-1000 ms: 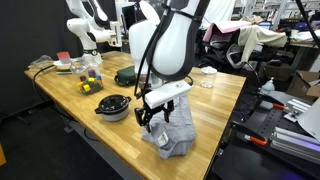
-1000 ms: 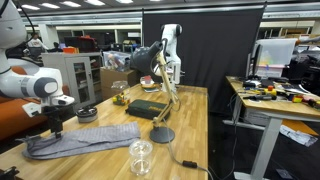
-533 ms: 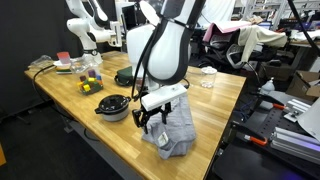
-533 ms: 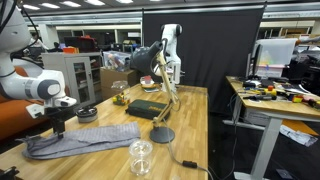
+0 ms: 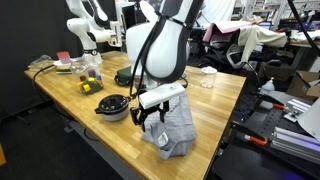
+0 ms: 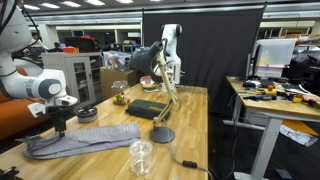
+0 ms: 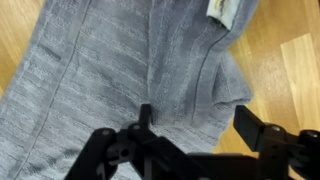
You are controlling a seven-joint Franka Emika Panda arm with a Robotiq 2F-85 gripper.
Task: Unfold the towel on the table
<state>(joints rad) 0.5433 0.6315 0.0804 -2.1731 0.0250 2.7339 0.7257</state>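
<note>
The grey-blue towel (image 5: 176, 131) lies folded and rumpled near the front edge of the wooden table (image 5: 205, 100). In an exterior view the towel (image 6: 88, 140) stretches as a long strip. My gripper (image 5: 150, 117) hangs open just over the towel's near end, fingers pointing down, also seen in an exterior view (image 6: 55, 122). In the wrist view the towel (image 7: 110, 70) fills most of the picture, with a white tag (image 7: 226, 9) at its top edge. The open gripper (image 7: 198, 125) straddles the towel's lower corner: one finger (image 7: 147, 116) is over cloth, the other fingertip (image 7: 252, 126) over bare wood. Nothing is held.
A small dark lidded pot sits beside the gripper. A glass jar (image 6: 141, 156), a black disc (image 6: 161, 135) and a dark green pouch (image 6: 147, 110) lie beyond the towel. Coloured blocks (image 5: 89, 84) stand at the far end. The table edge is close.
The arm has eased slightly down toward the towel; the jaws stay open and the towel has not moved.
</note>
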